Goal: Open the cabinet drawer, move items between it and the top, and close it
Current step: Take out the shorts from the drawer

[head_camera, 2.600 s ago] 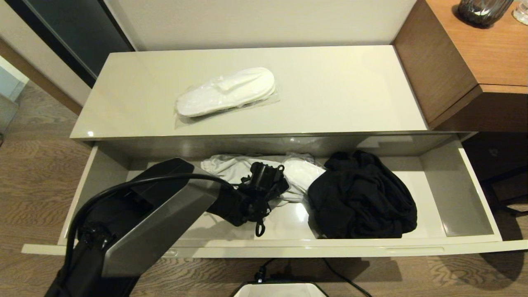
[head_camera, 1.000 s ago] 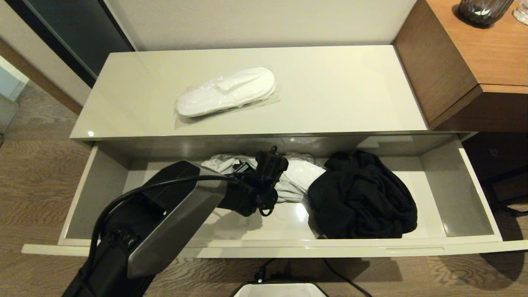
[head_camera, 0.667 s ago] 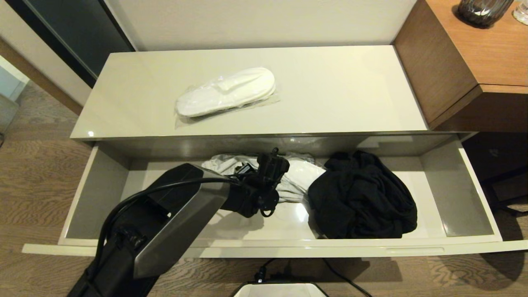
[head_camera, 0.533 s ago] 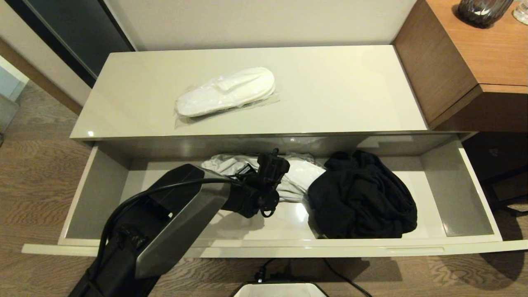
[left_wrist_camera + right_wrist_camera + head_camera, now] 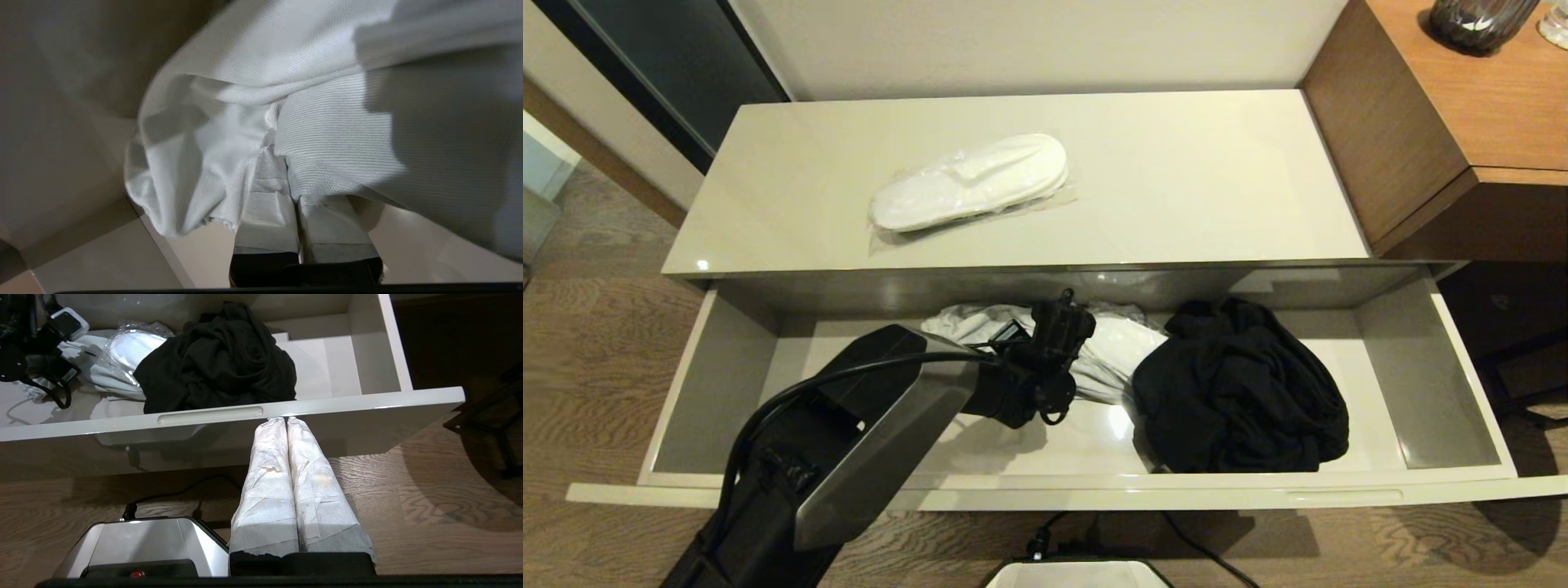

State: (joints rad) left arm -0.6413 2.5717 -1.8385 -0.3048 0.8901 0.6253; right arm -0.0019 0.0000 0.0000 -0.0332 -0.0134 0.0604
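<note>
Head view: drawer [image 5: 1454,384] pulled fully open across the lower half of the frame, with the cabinet's glossy cream top [image 5: 1217,180] above it. On that top, left of centre, lies one wrapped pair of white slippers [image 5: 970,181]. Inside the drawer, a black garment [image 5: 1241,392] is heaped right of centre; to its left sits a light grey garment [image 5: 964,322] with a second wrapped slipper pair [image 5: 1123,343] touching it. The left arm reaches in from the lower left, and its left pincer [image 5: 1058,327] is down at the grey garment. A brown wooden unit [image 5: 1445,122] fills the upper right.

Left wrist view: the pincer's two wrapped fingers [image 5: 269,220] are pressed together at lower centre, pinching a fold of the grey ribbed cloth [image 5: 327,134], which fills most of the frame. The drawer floor [image 5: 102,261] shows pale at the lower left.

Right wrist view: the right pincer [image 5: 286,424] hangs closed and empty at centre, parked just before the drawer front [image 5: 367,416] above the wooden floor [image 5: 429,506]. The black garment [image 5: 216,363] sits at upper centre.

The step in hand looks like taking the grey garment out to the top. The next move likely calls for a lift high enough for the trailing cloth to clear the cabinet edge, without dragging the slipper pack along
</note>
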